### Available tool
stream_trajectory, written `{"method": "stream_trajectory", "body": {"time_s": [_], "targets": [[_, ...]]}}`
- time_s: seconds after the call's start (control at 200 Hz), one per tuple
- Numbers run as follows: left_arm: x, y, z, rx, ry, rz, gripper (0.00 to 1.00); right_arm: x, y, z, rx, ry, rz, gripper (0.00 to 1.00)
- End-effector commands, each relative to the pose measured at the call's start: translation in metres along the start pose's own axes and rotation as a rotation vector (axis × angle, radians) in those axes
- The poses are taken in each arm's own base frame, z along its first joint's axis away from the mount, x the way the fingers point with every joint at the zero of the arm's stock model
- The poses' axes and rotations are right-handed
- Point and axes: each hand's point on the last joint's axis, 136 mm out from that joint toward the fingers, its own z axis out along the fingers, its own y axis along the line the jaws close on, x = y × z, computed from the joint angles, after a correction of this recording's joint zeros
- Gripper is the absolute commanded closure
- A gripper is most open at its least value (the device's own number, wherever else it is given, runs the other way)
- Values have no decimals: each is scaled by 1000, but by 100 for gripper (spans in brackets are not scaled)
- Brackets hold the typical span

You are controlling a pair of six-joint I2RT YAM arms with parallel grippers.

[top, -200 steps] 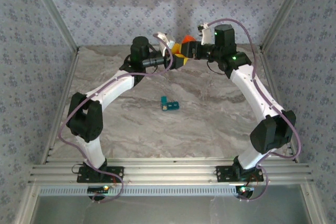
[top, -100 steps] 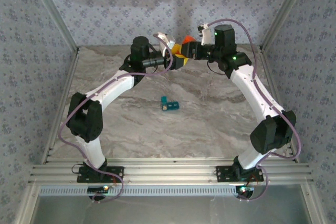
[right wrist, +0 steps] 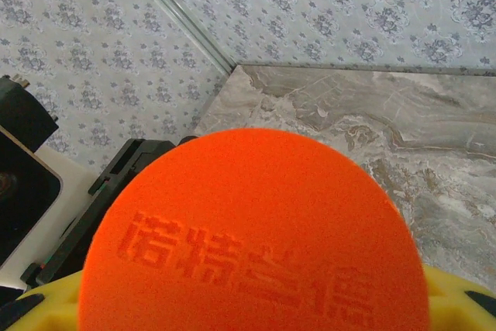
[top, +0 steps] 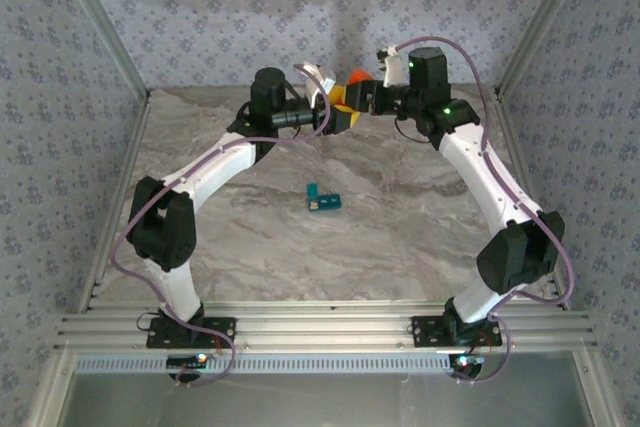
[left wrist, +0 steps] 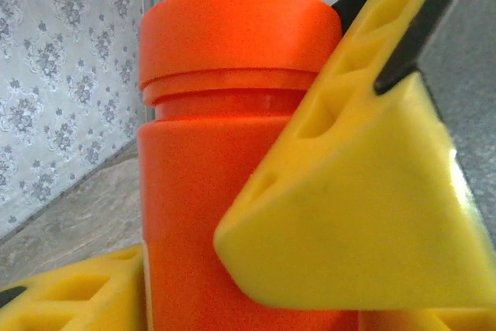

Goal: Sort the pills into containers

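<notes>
The teal pill box (top: pixel 322 199), the containers, lies on the marble table near its middle, far from both grippers. Both arms meet at the back of the table around an orange bottle (top: pixel 355 75) held above the surface. My left gripper (top: pixel 338 109) is part open around the bottle's body (left wrist: pixel 201 191), with one yellow finger (left wrist: pixel 364 207) across its right side and the other finger (left wrist: pixel 77 292) low on the left. My right gripper (top: pixel 356 89) is shut on the bottle's body just below the round orange cap (right wrist: pixel 256 230), whose embossed top faces the right wrist camera. The pills are hidden.
Patterned walls and metal corner posts (top: pixel 100 27) close in the table on three sides. The marble tabletop (top: pixel 400 237) stretches between the pill box and the rail at the near edge. Purple cables loop along both arms.
</notes>
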Motion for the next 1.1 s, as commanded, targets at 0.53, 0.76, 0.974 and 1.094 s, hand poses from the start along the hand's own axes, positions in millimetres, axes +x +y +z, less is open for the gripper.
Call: {"method": "stream_trajectory", "body": {"time_s": [0.53,0.76,0.974,1.094], "targets": [[4,-15,9,81,33,-32,38,-25,26,-18,-50,-70,-40,73],[6,-10,12,62,41,-29,42,-23,27,-17,-58,-65,-34,73],[-1,-9,11,49,10,-20,48,-21,27,-16,-55,-61,-32,73],[-7,-9,10,47,-9,-11,59,-20,26,-17,-52,-62,-32,73]]}}
